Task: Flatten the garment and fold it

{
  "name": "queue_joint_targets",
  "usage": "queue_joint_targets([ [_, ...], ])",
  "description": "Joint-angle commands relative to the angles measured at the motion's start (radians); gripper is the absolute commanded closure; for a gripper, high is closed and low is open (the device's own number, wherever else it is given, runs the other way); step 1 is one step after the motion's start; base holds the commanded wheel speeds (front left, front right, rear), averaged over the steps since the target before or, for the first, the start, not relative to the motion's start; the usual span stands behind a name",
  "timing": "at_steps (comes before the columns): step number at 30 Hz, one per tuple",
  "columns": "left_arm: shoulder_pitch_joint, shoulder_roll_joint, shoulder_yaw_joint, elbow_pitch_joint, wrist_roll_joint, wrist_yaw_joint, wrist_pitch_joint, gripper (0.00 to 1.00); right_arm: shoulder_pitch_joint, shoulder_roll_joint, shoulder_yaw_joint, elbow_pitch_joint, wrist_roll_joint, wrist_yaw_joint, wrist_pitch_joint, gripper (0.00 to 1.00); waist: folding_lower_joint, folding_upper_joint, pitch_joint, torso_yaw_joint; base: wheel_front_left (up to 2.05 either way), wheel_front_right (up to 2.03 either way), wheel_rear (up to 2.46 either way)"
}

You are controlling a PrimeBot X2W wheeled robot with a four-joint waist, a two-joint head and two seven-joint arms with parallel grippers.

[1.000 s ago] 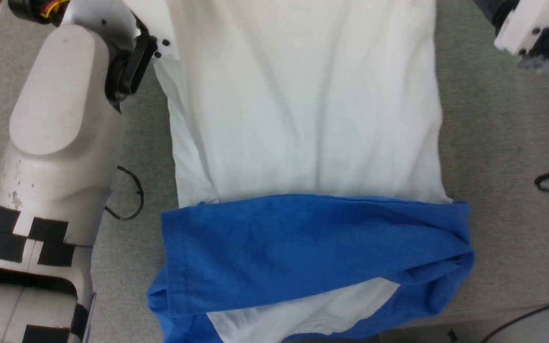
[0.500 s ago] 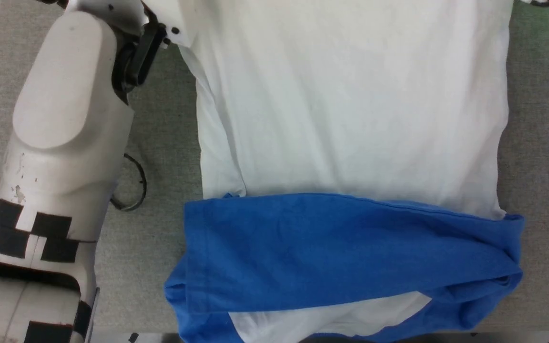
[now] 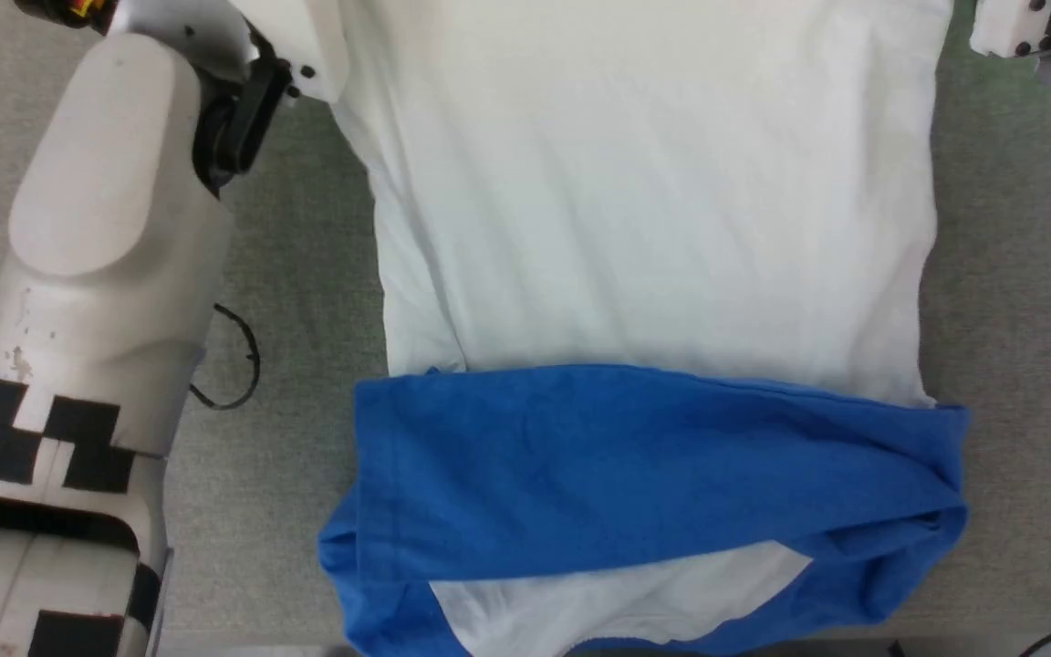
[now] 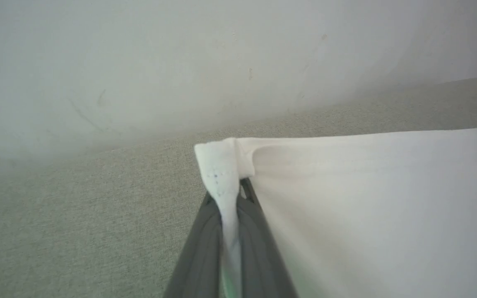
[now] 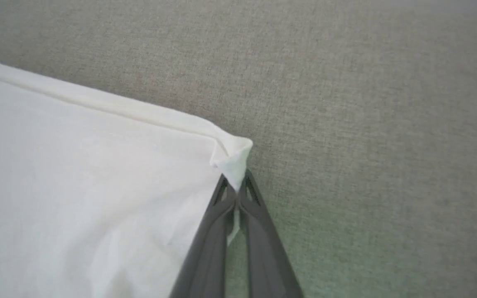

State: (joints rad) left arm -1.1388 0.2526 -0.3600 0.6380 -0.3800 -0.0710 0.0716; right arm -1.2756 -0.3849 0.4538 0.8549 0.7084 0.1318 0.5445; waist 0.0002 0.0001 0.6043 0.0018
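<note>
The garment lies spread on the grey table, a white body with a royal-blue band across its near end, rumpled at the right. In the left wrist view my left gripper is shut on a white corner of the garment. In the right wrist view my right gripper is shut on the opposite white corner. The head view holds my pale left forearm at the left and part of my right wrist at the top right. No lettering or emblem can be seen.
Grey felt-like table surface surrounds the cloth on both sides. A thin black cable loop lies beside my left forearm. The table's near edge runs along the bottom, where the blue band hangs slightly over. A pale wall rises behind the table.
The head camera has shifted, so the whole picture slid. The white body looks pulled wider and tauter than a second ago; both grippers now have hold of their corners.
</note>
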Motion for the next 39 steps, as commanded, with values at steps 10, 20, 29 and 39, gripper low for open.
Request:
queue_joint_targets([
  [10, -0.117, 0.033, 0.024, 0.105, 0.013, 0.002, -0.173, 1.0, -0.082, -0.04, -0.002, 0.025, -0.109, -0.001, -0.387, 1.0, -0.0002, -0.0001, -0.165, -0.023, 0.0, 0.0, 0.0],
  [20, 0.074, 0.028, 0.065, 0.102, -0.068, -0.008, -0.27, 1.0, 0.061, -0.017, 0.079, -0.021, -0.097, -0.001, -0.582, 1.0, -0.0002, -0.0001, -0.301, -0.038, 0.0, 0.0, 0.0],
  [29, 0.555, 0.064, 0.097, -0.151, -0.112, 0.08, -0.291, 1.0, 0.442, -0.049, 0.146, -0.227, -0.045, -0.001, -0.598, 1.0, -0.0002, -0.0001, -0.405, -0.065, 0.0, 0.0, 0.0],
  [39, 1.06, 0.072, 0.063, -0.526, -0.145, 0.214, -0.167, 1.0, 0.9, -0.075, -0.014, -0.485, -0.047, -0.001, -0.546, 1.0, -0.0002, -0.0001, -0.47, -0.075, 0.0, 0.0, 0.0],
])
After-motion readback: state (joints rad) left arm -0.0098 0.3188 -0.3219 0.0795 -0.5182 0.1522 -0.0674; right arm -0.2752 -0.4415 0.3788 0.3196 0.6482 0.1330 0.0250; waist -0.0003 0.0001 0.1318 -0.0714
